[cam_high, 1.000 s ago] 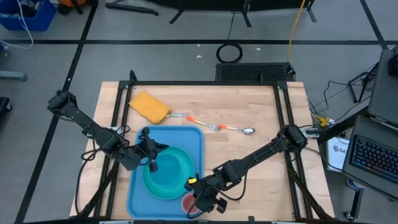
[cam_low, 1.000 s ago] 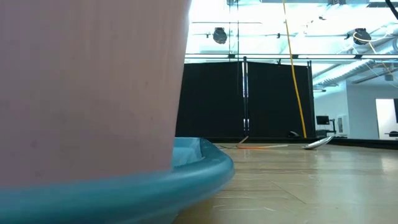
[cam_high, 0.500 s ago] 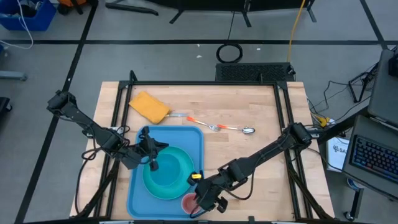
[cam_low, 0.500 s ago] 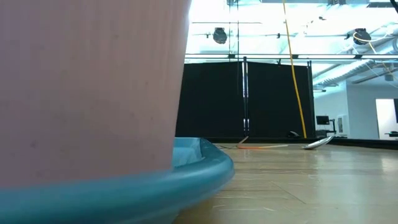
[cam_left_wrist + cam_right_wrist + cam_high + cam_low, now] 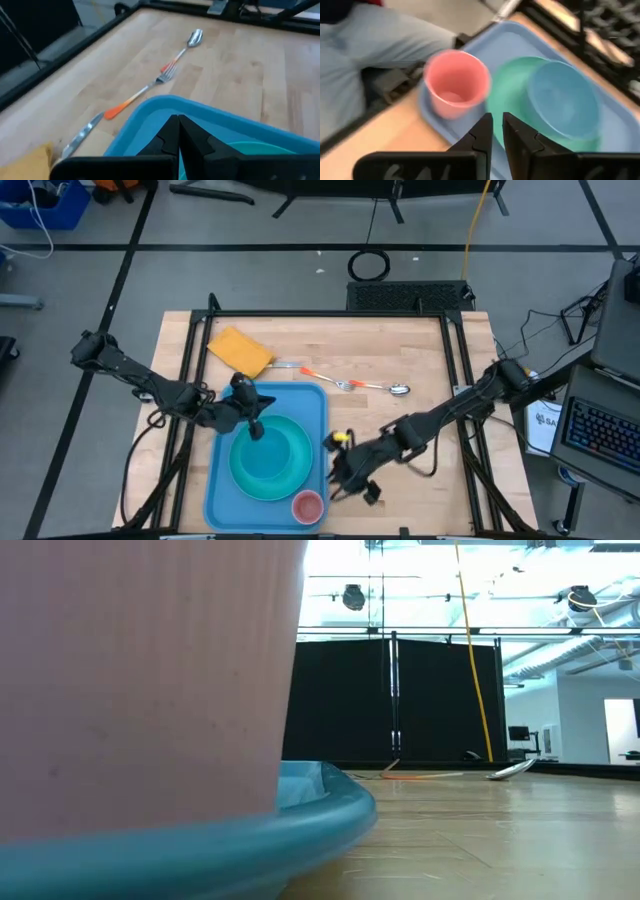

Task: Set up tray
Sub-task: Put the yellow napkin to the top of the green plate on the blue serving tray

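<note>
The tray (image 5: 222, 490) lies on the tabletop (image 5: 420, 360), holding a plate (image 5: 258, 476), a bowl (image 5: 285, 442) and a pink cup (image 5: 306, 506). The left hand (image 5: 255, 427) hangs over the tray's far half, fingers pressed together, empty. The right hand (image 5: 335, 480) is just beside the tray, nearly closed, holding nothing.

low view: pink ribbed plastic cup (image 5: 140, 670) fills left, top cut off | right wrist: blurred light-blue rectangular tray (image 5: 620, 135) cropped at right edge
</note>
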Robot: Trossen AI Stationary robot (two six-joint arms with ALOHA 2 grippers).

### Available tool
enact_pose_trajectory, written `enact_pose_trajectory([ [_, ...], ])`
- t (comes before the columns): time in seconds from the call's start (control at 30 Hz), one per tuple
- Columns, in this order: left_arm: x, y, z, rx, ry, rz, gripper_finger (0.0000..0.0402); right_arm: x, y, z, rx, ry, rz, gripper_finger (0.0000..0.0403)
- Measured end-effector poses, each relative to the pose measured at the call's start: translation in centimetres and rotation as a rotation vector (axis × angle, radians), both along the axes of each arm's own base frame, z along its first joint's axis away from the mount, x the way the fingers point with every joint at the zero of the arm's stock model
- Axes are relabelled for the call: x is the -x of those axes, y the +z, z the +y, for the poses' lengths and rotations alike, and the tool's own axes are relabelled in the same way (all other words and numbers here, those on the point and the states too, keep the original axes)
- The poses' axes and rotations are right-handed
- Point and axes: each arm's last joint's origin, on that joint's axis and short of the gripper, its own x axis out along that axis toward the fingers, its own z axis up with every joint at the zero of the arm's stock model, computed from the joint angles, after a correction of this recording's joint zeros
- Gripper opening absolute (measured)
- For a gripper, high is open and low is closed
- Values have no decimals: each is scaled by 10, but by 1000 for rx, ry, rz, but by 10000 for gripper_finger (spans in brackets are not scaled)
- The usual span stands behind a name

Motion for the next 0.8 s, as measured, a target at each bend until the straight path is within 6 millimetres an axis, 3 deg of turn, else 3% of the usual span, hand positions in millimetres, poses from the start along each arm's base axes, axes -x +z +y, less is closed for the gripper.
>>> enact_pose_trajectory([
  [0.23,1,-10,30,35,174,99,5,38,-7,-63,-88,-142,-252,11],
  [0.47,-1,-7,59,179,262,142,5,69,-24,-121,-147,-315,-334,9],
  [0.6,2,-10,76,182,333,202,14,73,-29,-143,-161,-391,-423,16],
  [0.8,5,-12,98,235,358,252,68,73,-31,-171,-111,-471,-490,25],
])
